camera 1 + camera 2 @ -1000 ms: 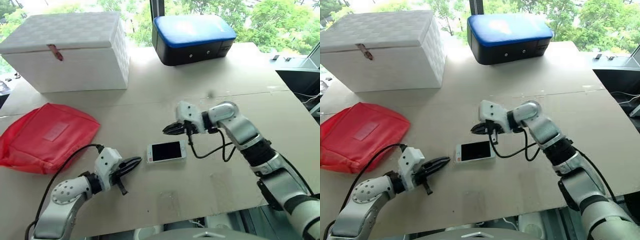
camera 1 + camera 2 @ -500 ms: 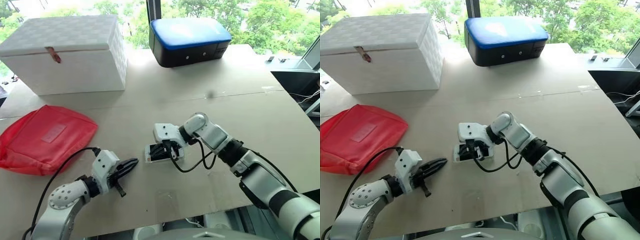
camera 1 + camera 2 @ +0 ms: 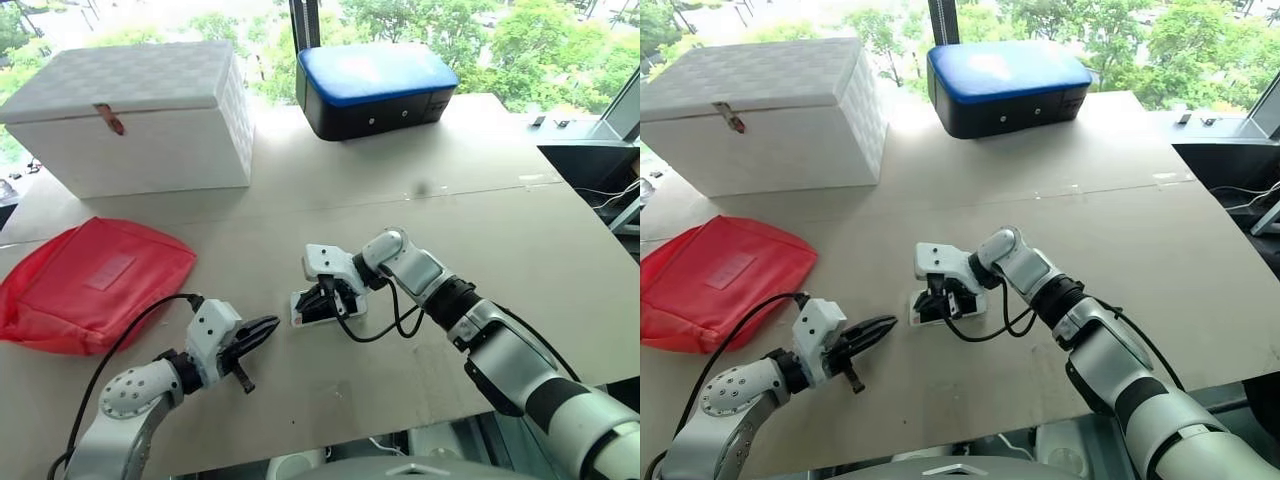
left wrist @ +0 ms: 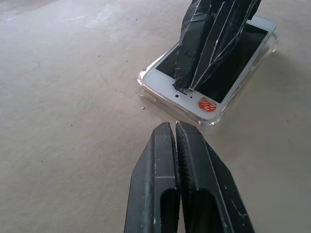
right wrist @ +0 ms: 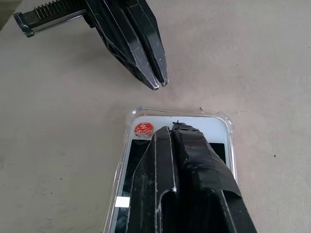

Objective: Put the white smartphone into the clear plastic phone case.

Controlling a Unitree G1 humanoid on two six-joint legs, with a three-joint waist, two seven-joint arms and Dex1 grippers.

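The white smartphone [image 4: 165, 80] lies flat on the tan table, screen up, with a red sticker [image 4: 207, 104] on its white end. A clear plastic phone case [image 5: 228, 127] shows as a transparent rim around the phone's end and sides. My right gripper [image 3: 318, 298] is shut, and its taped black tips rest on the phone's face near that end. My left gripper [image 3: 271, 326] is shut and holds nothing. It lies low over the table, pointing at the phone's left end with a short gap between them.
A red pouch [image 3: 95, 285] lies at the left. A white lidded box [image 3: 130, 110] stands at the back left, and a blue-topped black box [image 3: 375, 85] at the back centre. The table's front edge [image 3: 400, 425] runs just below both arms.
My right gripper has come down and to the left, from hovering behind the phone to resting its shut tips on the phone. The left gripper has stayed put. The camera has shifted slightly.
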